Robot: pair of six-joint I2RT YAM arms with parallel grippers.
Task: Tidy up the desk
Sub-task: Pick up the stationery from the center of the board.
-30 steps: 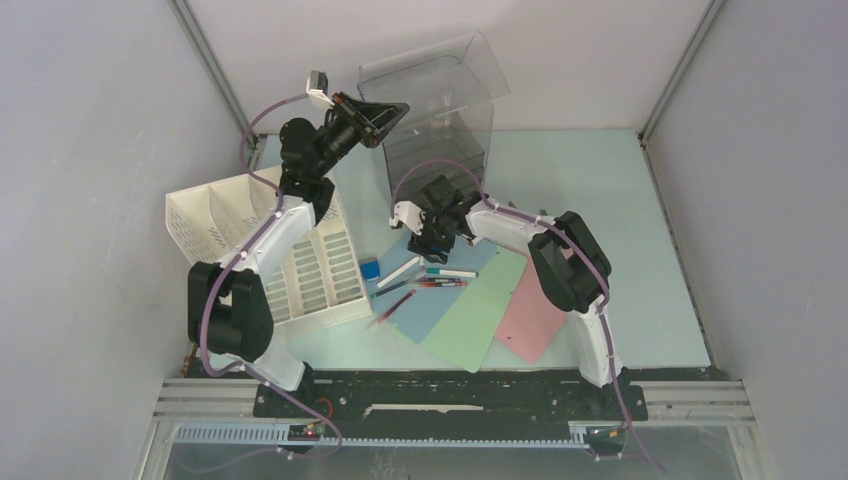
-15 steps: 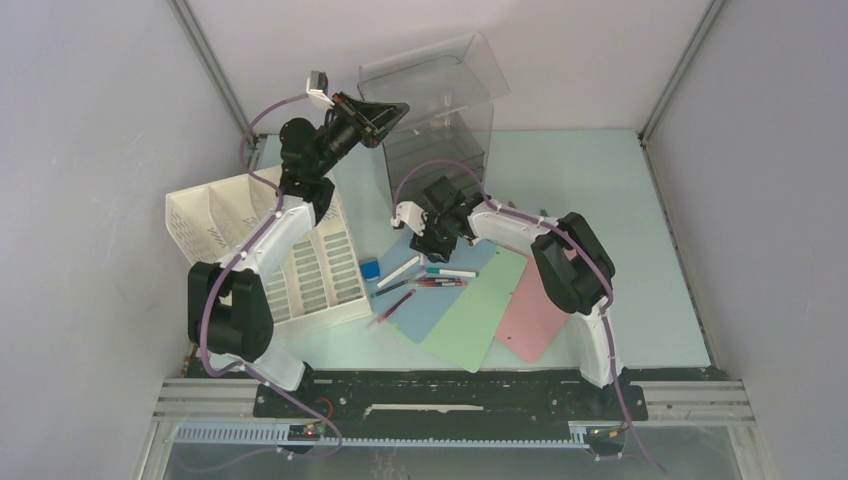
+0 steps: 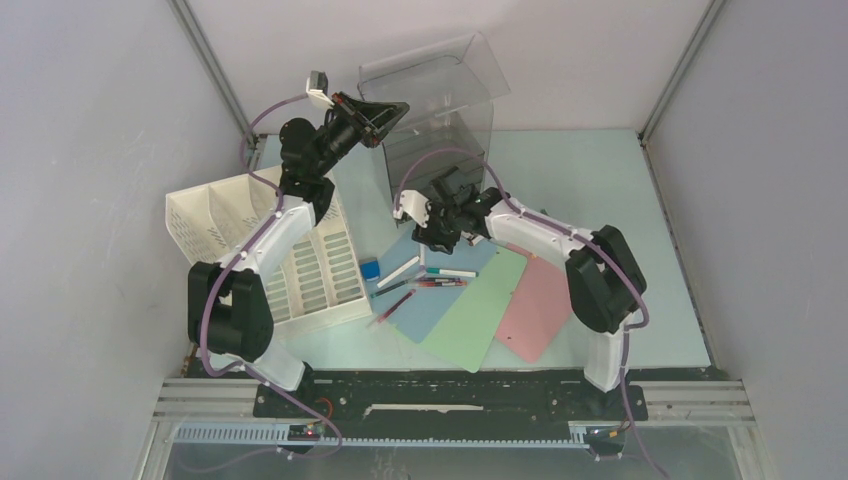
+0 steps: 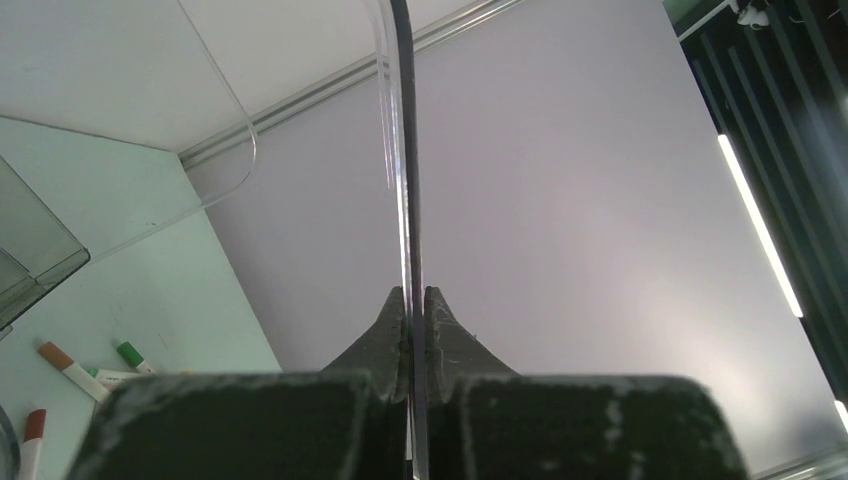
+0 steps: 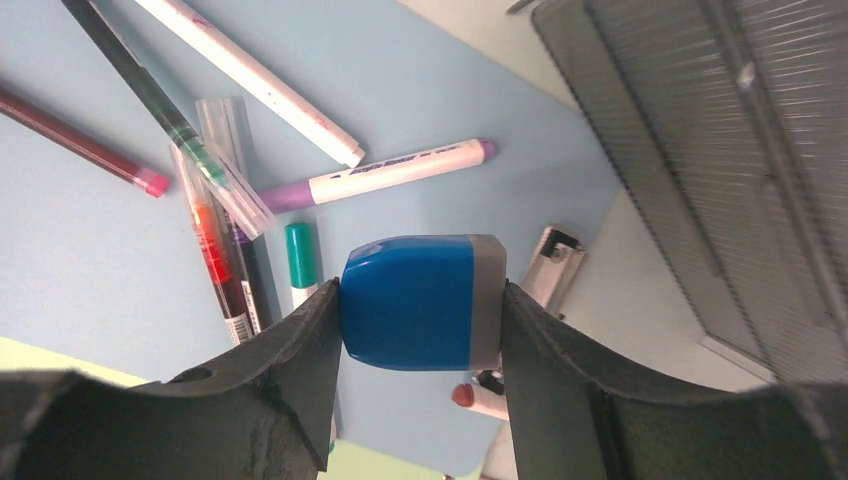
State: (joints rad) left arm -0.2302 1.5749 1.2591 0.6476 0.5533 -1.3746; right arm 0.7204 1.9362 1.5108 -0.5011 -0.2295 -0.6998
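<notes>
While the white slotted plastic rack (image 3: pixel 270 255) is sitting at the left of the desk (image 3: pixel 600 190), a flat, pale mint-green top stretching between grey walls, the left gripper (image 4: pixel 413 300) is pinching the thin glossy wall of the clear plastic box (image 3: pixel 440 90), its jaws squeezed together on it. Further right, the right gripper (image 5: pixel 420 312) is hanging above the smooth blue sheet (image 5: pixel 90 260), its curved black jaws clamping a rounded blue-and-grey block (image 5: pixel 405 300). Slim pens (image 3: pixel 437 283) are lying scattered beneath, with a green sheet (image 3: pixel 470 320) and a pink sheet (image 3: pixel 535 320) fanning out rightward.
</notes>
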